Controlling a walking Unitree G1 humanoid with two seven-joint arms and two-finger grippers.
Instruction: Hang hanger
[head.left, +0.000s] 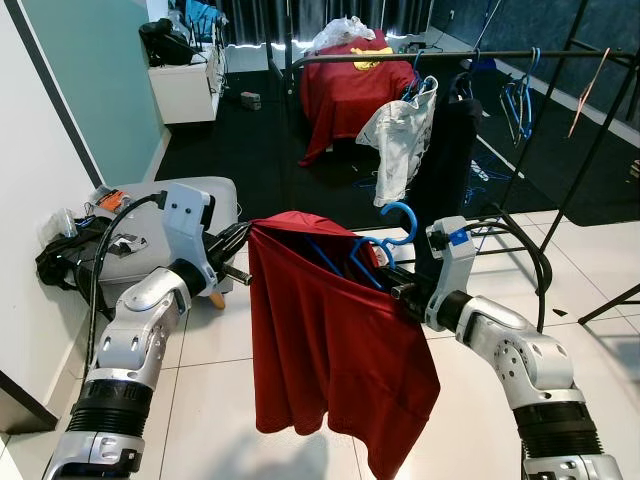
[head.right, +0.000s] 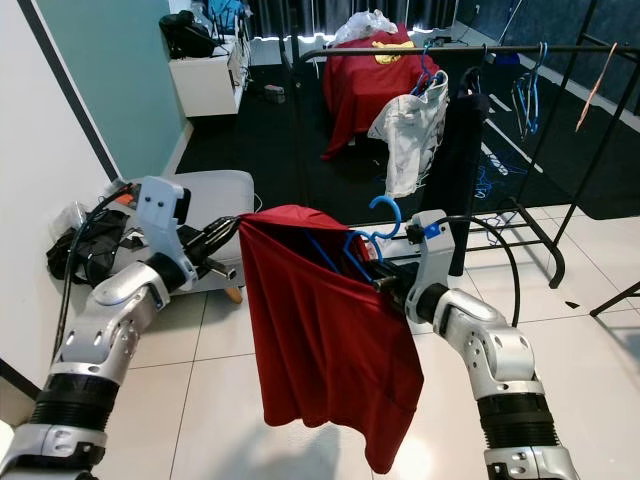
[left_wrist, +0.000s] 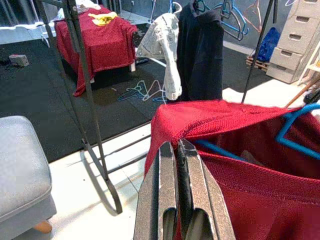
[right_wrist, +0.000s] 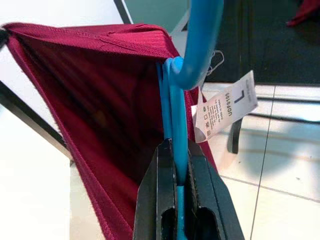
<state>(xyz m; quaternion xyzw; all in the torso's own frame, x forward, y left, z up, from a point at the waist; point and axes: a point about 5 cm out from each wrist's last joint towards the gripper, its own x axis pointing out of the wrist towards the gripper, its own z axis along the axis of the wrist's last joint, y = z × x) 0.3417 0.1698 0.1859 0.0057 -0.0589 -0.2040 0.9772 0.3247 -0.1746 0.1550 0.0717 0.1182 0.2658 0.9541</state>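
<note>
Right gripper (head.left: 400, 290) pinches the blue hanger (head.left: 385, 245) and left gripper (head.left: 243, 243) pinches the red shirt (head.left: 330, 340) collar, well short of the rail (head.left: 450, 55); carrying has not begun, and next the hook must reach that rail.

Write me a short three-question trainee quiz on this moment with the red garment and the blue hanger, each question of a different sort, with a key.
1. True or false: the right gripper is shut on the blue hanger.
2. Multiple choice: what does the left gripper pinch? A) the hanger's hook B) the edge of the red garment C) the clothes rail D) nothing
3. Fill in: on the rail behind, a white garment hangs beside a ____ one.

Key: 1 true; 2 B; 3 dark.
</note>
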